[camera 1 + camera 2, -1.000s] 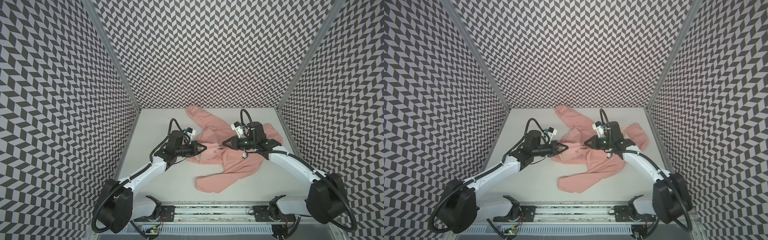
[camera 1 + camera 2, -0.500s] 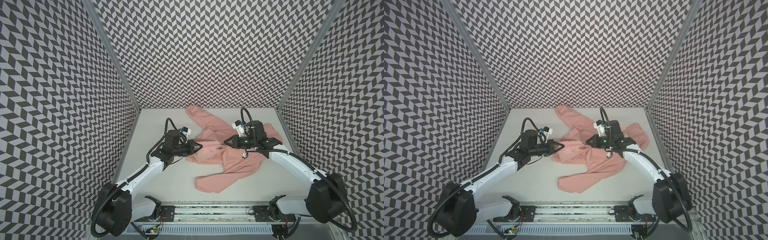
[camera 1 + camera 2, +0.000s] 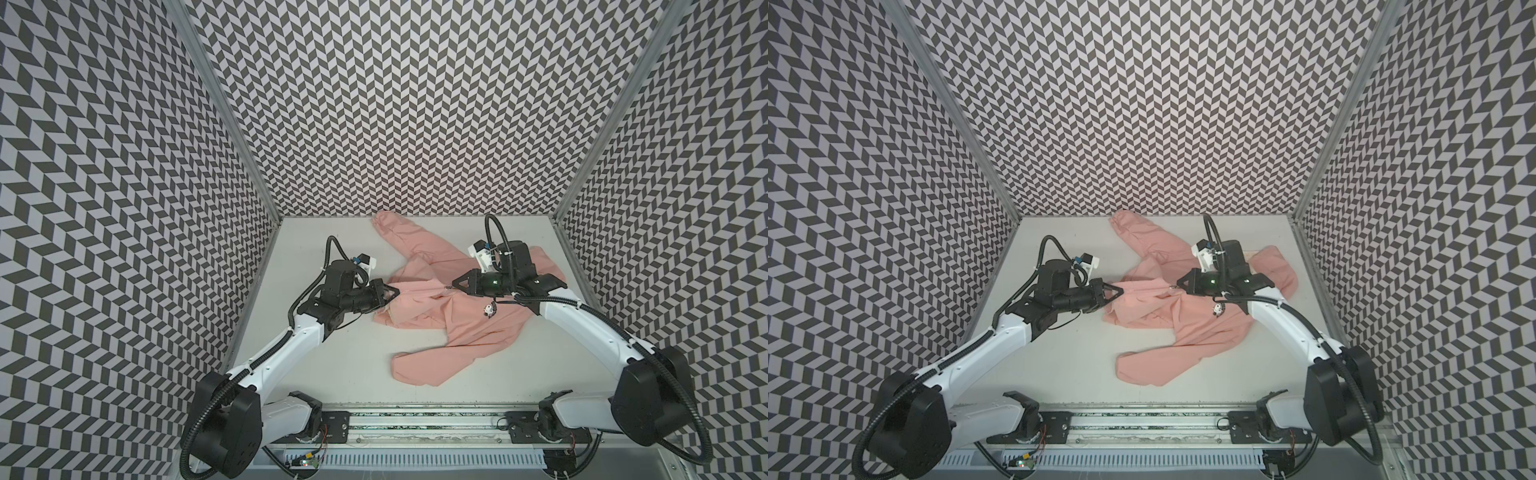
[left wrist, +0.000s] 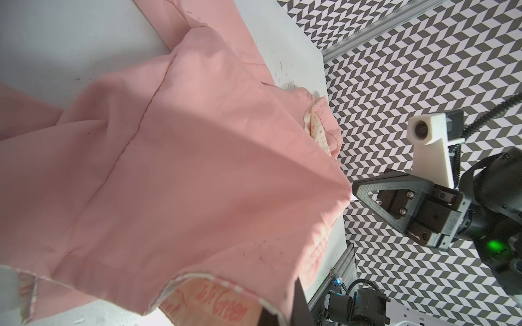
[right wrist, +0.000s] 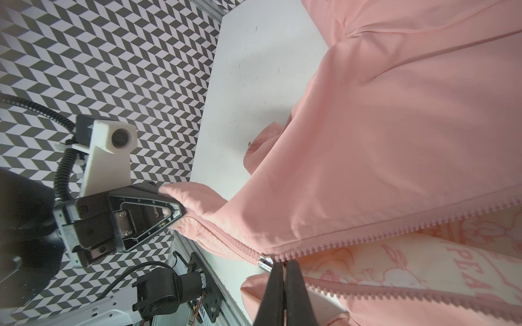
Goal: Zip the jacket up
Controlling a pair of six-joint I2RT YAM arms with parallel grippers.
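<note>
Near the middle of a top view, your soft pink cloth jacket point(image 3: 461, 320) lies half unzipped on the flat white table point(image 3: 353, 374). Your left gripper point(image 3: 396, 294) pinches its bottom end tight. Your right gripper point(image 3: 449, 287) pinches the small silver zipper pull point(image 5: 264, 261) tight.

Bright, even light; soft shadows

You've got a jacket point(image 3: 469, 328), salmon pink all over; small black-and-white graphic point(image 3: 487, 309) on its front. Lining point(image 5: 367, 265): cream, pink printed lettering. Zipper teeth point(image 5: 395, 228) pink, slider point(image 5: 264, 261) silver. Walls point(image 3: 415, 104): dark grey and white chevron. Table point(image 3: 332, 361): plain pale grey. Arm links point(image 3: 291, 345) white, joints point(image 3: 226, 419) black.
</note>
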